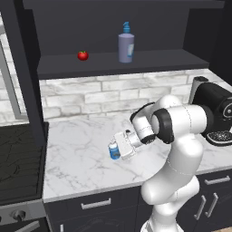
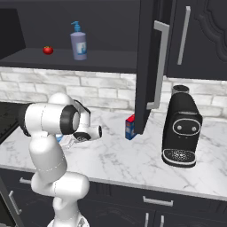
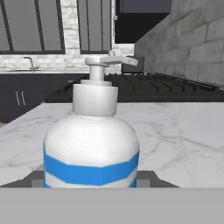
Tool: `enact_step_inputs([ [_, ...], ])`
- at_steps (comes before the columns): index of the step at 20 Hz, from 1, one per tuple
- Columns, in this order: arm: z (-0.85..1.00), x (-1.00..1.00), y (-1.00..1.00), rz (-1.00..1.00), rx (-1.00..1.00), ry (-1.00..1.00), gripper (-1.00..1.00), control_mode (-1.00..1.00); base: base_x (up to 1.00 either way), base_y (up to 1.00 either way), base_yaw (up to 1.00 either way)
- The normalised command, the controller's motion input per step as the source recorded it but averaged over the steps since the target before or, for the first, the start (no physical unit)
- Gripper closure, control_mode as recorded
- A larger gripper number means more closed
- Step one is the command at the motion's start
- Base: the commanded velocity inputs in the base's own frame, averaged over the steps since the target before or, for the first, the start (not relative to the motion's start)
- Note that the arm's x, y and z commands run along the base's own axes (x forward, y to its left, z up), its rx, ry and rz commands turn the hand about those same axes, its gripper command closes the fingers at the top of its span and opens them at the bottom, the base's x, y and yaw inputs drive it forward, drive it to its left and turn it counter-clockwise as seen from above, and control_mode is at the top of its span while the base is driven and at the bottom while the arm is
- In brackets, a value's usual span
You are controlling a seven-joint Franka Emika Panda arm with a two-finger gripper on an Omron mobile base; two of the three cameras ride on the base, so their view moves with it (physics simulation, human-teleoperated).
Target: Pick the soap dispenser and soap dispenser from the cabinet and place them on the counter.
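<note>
The small soap dispenser [image 1: 114, 150] [image 3: 92, 144], white with a blue band and a white pump, stands upright between my fingers. My gripper [image 1: 116, 152] [image 3: 92, 181] is shut on it, low over the white marble counter [image 1: 77, 154] [image 2: 133, 159]. I cannot tell if its base touches the slab. The larger greyish-purple soap dispenser [image 1: 126, 45] [image 2: 79, 43] with a blue pump stands on the shelf of the open dark cabinet [image 1: 118, 65], well above and behind my hand.
A red tomato [image 1: 82, 55] [image 2: 48, 50] sits on the shelf, left of the large bottle. The open cabinet door [image 2: 148, 66] hangs over a small blue-and-red box [image 2: 130, 127]. A black coffee machine [image 2: 181, 128] stands at the right, the black stovetop [image 1: 20, 158] at the left.
</note>
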Motion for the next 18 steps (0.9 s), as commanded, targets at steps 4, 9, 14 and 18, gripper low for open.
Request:
enact_step_inputs([
  [4, -0.15, 0.00, 0.00, 0.06, 0.03, -0.03, -1.00, -1.00, 0.00, 0.00, 0.00],
  [9, -0.03, 0.00, -0.16, 0.01, -0.01, 0.00, -1.00, -1.00, 0.00, 0.00, 0.00],
  [14, 0.03, 0.00, -0.14, 0.00, 0.00, 0.00, -1.00, -1.00, 0.00, 0.00, 0.00],
  [18, 0.01, 0.00, -0.14, 0.00, 0.00, 0.00, -1.00, -1.00, 0.00, 0.00, 0.00],
])
